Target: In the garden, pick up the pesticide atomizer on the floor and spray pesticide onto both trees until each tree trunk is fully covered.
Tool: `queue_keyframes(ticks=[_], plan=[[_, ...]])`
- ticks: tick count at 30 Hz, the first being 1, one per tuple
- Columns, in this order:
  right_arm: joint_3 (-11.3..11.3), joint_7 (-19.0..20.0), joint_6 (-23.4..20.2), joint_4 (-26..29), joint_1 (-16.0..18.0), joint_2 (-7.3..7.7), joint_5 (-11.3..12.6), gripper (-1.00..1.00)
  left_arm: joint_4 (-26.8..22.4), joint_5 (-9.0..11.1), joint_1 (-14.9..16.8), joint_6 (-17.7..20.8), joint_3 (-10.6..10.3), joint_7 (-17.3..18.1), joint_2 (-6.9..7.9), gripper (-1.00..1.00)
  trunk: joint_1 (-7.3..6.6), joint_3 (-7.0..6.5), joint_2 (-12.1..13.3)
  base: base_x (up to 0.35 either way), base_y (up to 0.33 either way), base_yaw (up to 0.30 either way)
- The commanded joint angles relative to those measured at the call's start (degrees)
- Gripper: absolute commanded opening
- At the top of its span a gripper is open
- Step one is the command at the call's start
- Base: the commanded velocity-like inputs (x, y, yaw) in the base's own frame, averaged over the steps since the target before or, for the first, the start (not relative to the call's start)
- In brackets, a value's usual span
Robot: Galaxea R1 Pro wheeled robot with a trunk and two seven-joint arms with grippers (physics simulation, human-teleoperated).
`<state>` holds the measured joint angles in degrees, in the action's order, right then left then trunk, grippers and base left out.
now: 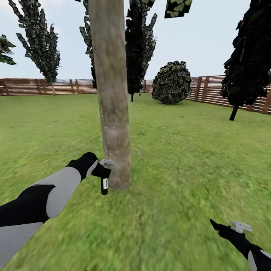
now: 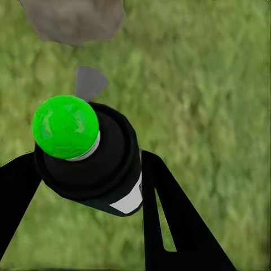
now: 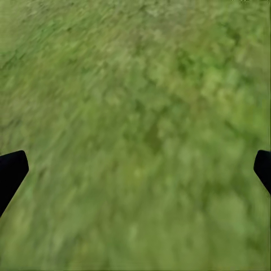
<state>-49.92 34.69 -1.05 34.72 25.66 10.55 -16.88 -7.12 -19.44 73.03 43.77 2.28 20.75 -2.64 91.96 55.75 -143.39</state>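
Note:
A thick grey-brown mottled tree trunk [image 1: 112, 113] rises from the grass lawn [image 1: 180, 150] just ahead. My left gripper [image 1: 101, 172] is shut on the pesticide atomizer [image 1: 104, 184], a dark bottle with a white label. The bottle hangs beside the trunk's lower part, with its grey trigger head [image 1: 108, 163] almost touching the bark. Faint pale specks dot the trunk above it. The left wrist view shows the atomizer [image 2: 96, 169] with a green round end between black fingers [image 2: 169, 214], and the trunk base [image 2: 73, 20] close by. Over bare grass, my right gripper [image 1: 227, 228] is open with its fingertips [image 3: 11, 172] wide apart.
A brown slat fence [image 1: 45, 86] rings the lawn at the back. Black conifers [image 1: 139, 45] stand behind the trunk, another conifer [image 1: 248, 56] is at the right, and a round bush [image 1: 172, 82] sits by the fence. Open grass lies to the right.

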Motion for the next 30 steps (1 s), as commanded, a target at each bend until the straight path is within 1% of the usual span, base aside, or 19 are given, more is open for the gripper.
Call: queue_keyframes(ticks=[1, 10, 17, 24, 30], plan=[[0.00, 0.00, 0.00, -0.01, 0.00, 0.00, 0.00, 1.00, 0.00, 0.01, 0.00, 0.00, 0.01, -0.01, 0.00, -1.00, 0.00, 0.00, 0.00, 0.000, -0.324, 0.285], [0.00, -0.03, 0.00, -0.01, 0.00, 0.00, 0.00, 1.00, -0.31, 0.03, 0.00, 0.00, 0.10, -0.01, 0.15, -1.00, 0.00, 0.00, 0.00, 0.021, -0.324, 0.265], [0.00, 0.00, 0.00, 0.00, 0.00, 0.00, 0.00, 1.00, -0.35, 0.10, 0.00, 0.00, 0.10, -0.01, 0.09, -1.00, 0.00, 0.00, 0.00, 0.106, -0.310, 0.031], [0.00, 0.02, 0.00, -0.01, 0.00, 0.00, 0.00, 1.00, -0.38, 0.10, 0.00, 0.00, 0.18, -0.01, 0.09, -1.00, 0.00, 0.00, 0.00, 0.013, -0.044, 0.016], [0.00, 0.02, 0.00, -0.01, 0.00, 0.00, 0.00, 1.00, -0.78, 0.10, 0.00, 0.00, 0.10, -0.01, -0.07, -1.00, 0.00, 0.00, 0.00, 0.000, -0.001, 0.243]])
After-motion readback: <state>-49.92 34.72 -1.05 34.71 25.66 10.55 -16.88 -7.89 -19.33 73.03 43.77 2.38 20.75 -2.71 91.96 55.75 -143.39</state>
